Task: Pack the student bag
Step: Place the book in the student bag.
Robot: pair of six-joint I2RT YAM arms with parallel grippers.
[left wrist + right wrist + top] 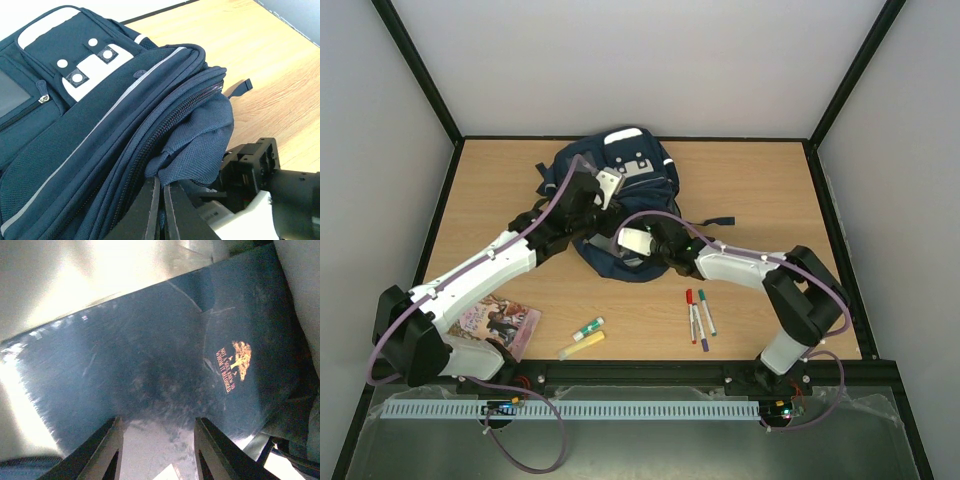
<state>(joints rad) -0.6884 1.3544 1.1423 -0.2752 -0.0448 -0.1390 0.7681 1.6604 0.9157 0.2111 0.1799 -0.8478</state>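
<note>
Navy student bag (640, 175) flap pinched in left end effector (161, 200); right end effector (157, 422), parted, just behind dark book (150, 365): likely insertion step, next withdraw cleanly.

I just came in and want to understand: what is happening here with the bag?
The left gripper is shut on fabric at the zip opening of the student bag. The right gripper, jaws apart, is at that opening, facing a dark blue glossy cover. A book and pens lie unpacked on the table.
</note>
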